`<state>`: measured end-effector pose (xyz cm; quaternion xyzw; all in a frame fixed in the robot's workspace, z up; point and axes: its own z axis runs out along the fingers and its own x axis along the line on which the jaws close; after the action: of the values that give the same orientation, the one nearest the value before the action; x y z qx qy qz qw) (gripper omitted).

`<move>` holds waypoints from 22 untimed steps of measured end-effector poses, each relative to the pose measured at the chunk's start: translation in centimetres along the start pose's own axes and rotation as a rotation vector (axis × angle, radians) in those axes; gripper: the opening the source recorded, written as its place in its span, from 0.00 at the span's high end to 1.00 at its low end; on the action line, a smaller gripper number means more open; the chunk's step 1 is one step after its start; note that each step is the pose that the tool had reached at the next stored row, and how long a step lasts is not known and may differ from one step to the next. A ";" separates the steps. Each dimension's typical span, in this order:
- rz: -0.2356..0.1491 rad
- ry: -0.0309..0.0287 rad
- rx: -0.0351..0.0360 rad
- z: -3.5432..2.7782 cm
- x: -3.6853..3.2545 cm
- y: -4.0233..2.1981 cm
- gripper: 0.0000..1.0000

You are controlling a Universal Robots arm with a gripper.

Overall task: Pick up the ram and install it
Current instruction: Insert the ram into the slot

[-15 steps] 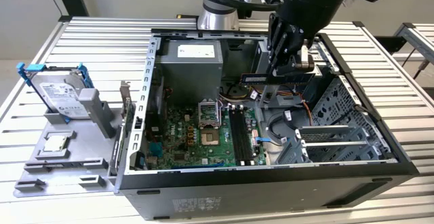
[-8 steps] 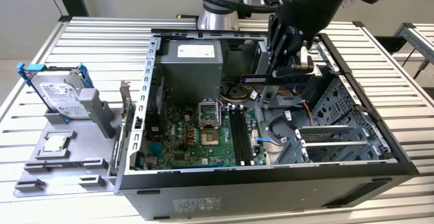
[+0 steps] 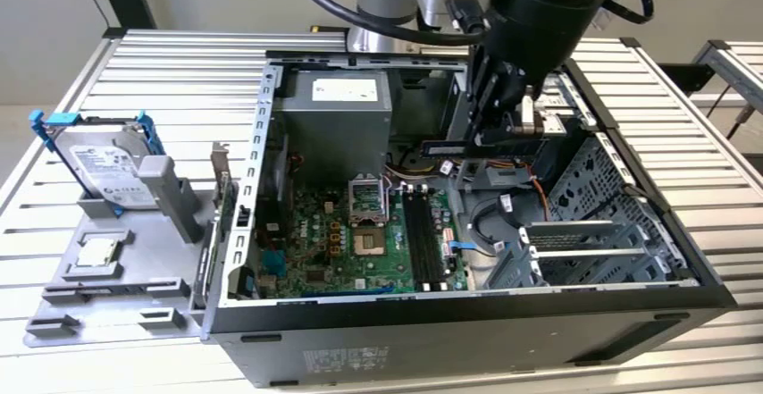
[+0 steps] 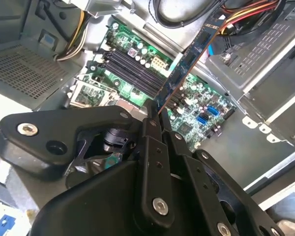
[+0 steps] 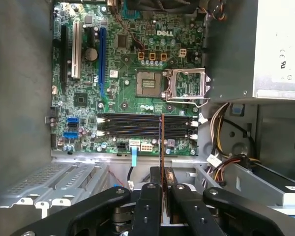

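A slatted metal worktop (image 3: 179,54) carries an open computer case (image 3: 477,340), lying on its side with the inside facing up. The arm reaches down into the case from the far side.

The black gripper (image 3: 507,130) is pinching the ram (image 3: 477,148) near its middle, its fingers (image 5: 150,201) pressed against the two flat faces. In both wrist views the gripper (image 4: 155,115) (image 5: 162,189) holds the ram (image 4: 189,61) (image 5: 162,147) out ahead of it, a thin dark stick seen nearly edge-on. The ram hangs in the air above the motherboard (image 3: 346,242), not seated, and lies crosswise to the four long black slots (image 5: 142,125) below it.

Beside the slots sits the processor socket (image 5: 150,82), with its metal bracket (image 5: 187,83) flipped open next to it. A bundle of yellow, red and black cables (image 5: 226,142) runs close beside the gripper, and a light blue flat cable (image 5: 133,157) lies at the board's edge near the slots. The grey power supply (image 3: 334,108) fills the far corner of the case. A perforated drive cage (image 3: 596,242) stands on the exterior view's right of the slots, near the gripper.

Outside the case, on the exterior view's left, a grey tray (image 3: 120,296) holds a hard drive (image 3: 107,171) upright in a blue bracket and a square silver chip (image 3: 98,251) lying flat.
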<state>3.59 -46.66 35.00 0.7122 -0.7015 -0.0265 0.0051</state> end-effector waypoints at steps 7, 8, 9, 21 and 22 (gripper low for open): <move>0.000 0.0037 -0.0001 1.10 -0.01 -0.05 1.00; 0.000 0.0042 -0.0001 1.22 0.00 -0.05 1.00; 0.000 0.0050 -0.0001 1.37 0.00 -0.06 1.00; 0.001 0.0194 -0.0002 3.33 0.04 -0.14 1.00; 0.007 0.0201 -0.0002 3.39 0.04 -0.12 1.00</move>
<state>3.56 -46.59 31.61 0.7099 -0.7039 -0.0194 0.0123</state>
